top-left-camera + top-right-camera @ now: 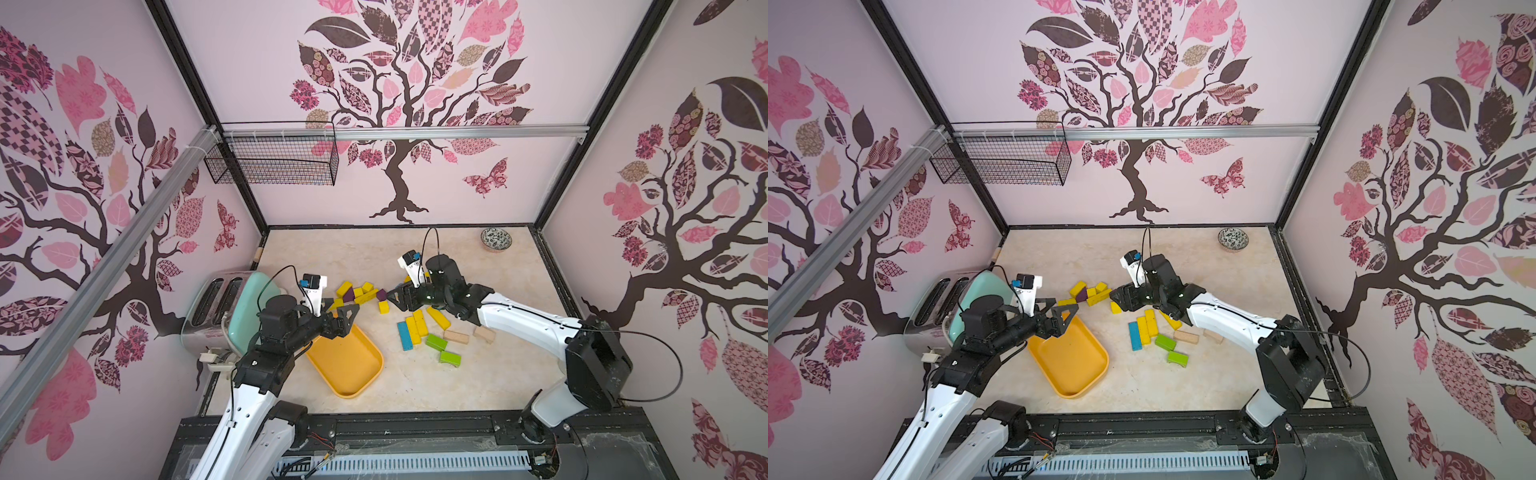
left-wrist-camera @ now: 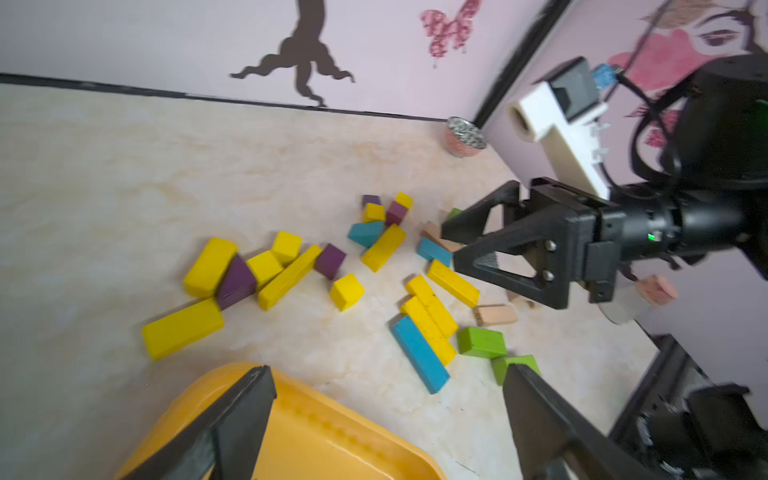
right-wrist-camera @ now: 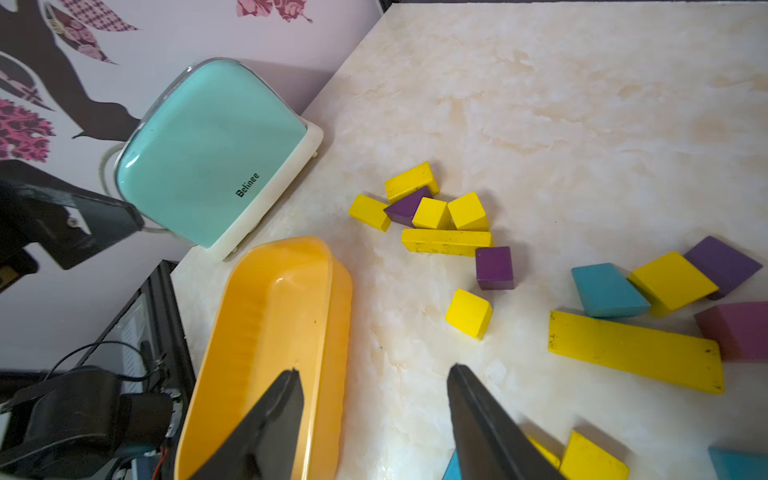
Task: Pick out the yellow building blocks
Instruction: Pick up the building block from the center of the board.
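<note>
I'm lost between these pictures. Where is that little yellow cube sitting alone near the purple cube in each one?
In a top view: the lone yellow cube lies mid-table, just beyond the orange-yellow tray.
In a top view: the same spot.
Left wrist view: the cube lies just off the purple cube.
Right wrist view: the cube is again beside the purple cube.
Shared landmark: the tray.

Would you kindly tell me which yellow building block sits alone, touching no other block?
The small yellow cube lying between the two groups, near the purple cube but clear of it; the other yellow blocks appear bunched against neighbours.
</note>
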{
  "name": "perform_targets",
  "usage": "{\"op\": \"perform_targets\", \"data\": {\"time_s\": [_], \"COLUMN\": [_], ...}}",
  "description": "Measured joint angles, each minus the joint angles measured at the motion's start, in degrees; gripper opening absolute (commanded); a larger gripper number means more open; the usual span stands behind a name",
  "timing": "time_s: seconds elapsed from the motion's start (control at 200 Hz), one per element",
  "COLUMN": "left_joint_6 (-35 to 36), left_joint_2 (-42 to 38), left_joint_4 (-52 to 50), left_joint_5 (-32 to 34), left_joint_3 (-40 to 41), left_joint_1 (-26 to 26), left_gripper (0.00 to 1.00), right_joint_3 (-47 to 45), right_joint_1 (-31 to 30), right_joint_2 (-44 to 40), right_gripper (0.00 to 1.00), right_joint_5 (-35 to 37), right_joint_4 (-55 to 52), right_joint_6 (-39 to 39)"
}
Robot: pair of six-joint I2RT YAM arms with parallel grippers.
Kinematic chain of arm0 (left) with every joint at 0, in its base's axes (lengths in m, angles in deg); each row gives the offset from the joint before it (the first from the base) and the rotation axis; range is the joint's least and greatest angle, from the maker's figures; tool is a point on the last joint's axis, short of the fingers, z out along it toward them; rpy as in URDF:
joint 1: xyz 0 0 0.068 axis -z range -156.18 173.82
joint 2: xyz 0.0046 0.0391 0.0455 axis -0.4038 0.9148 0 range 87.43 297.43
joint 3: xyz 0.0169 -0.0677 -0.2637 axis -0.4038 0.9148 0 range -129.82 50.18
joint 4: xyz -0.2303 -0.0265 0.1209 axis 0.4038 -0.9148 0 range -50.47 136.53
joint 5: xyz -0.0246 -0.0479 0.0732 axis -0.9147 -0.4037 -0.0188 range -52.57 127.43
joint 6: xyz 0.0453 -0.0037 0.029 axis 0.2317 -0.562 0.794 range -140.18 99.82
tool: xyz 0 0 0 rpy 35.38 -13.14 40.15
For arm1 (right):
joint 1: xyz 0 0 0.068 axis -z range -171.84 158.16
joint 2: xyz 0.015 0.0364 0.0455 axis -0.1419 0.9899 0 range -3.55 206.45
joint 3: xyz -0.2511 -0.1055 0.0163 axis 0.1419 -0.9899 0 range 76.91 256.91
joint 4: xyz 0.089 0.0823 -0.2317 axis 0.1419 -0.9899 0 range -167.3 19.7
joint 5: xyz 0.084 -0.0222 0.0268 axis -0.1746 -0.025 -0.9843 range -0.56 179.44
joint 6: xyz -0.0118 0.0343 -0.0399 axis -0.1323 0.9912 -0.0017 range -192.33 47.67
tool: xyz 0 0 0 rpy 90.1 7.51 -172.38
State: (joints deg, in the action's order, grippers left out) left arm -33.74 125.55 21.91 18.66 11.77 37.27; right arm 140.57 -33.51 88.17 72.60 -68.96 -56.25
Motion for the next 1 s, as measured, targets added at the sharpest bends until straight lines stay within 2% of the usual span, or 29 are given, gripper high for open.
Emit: {"op": "perform_targets", "data": {"time_s": [0.135, 0.325, 0.53, 1.0], "left_joint_6": [-0.83, -1.09, -1.07, -1.07], "left_joint_2": [0.02, -0.55, -0.26, 0.37], "left_joint_4": [-1.44, -1.7, -1.73, -1.68], "left_joint_5": [5.64, 7.61, 8.46, 10.64], "left_joint_3": [0.04, 0.07, 0.07, 0.09], "left_joint_1": [0.04, 0.57, 1.6, 1.88], "left_gripper": [0.97, 0.97, 0.97, 0.97], "right_joint_3": [3.89, 7.28, 11.47, 20.98], "right_joint_1": [-1.31, -2.38, -2.82, -3.54], "right_joint_2": [4.98, 9.77, 15.13, 26.12], "right_gripper": [0.64, 0.62, 0.65, 0.64], "right_joint_5": [5.35, 9.6, 10.91, 12.92], "right_joint_4": [-4.0, -7.19, -10.51, -15.21], "right_joint_6": [-0.35, -1.4, -2.6, -5.03]}}
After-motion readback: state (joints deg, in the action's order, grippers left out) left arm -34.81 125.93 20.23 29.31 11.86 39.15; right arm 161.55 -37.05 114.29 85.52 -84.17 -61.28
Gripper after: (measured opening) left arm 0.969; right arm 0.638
